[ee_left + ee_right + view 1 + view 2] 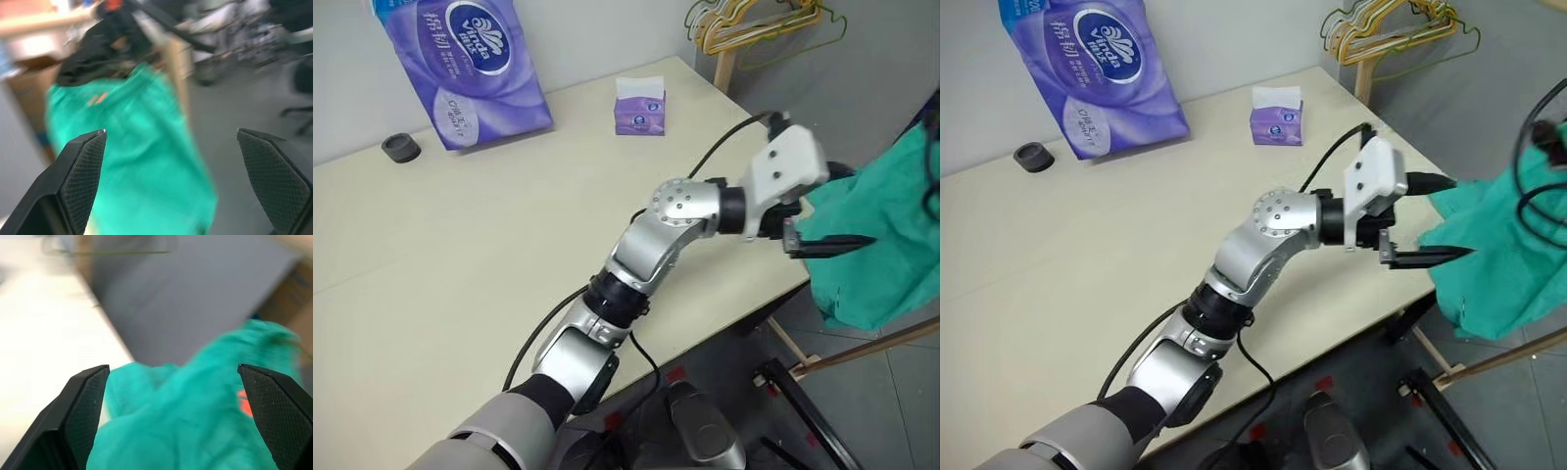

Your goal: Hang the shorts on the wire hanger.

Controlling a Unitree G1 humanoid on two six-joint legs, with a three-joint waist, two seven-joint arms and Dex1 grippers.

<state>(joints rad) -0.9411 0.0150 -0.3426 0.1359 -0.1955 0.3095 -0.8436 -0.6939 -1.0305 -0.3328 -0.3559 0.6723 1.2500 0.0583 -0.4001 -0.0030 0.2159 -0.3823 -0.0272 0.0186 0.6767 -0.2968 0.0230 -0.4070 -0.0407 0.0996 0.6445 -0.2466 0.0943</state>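
Leftmost, on the cream-coloured bench (pixel 460 245), sit a small black round cap (pixel 400 147), a purple plastic pack of tissues (pixel 470 64) and a small purple tissue box (pixel 639 106); none matter here. Past the bench's right edge, the left pincer (pixel 1440 217) points sideways with its fingers wide apart and nothing between them, tips near the teal-green soft fabric shorts (pixel 1503 259). The shorts hang bunched off the bench, beside a wooden rail. The right pincer (pixel 173 421) is likewise spread and empty, facing the cloth. Judgement: light, limp, prone to slump; best taken at the gathered waistband, near the orange-red mark (pixel 243 401). The wire hanger I cannot tell apart from the bunched hangers (pixel 1391 29).
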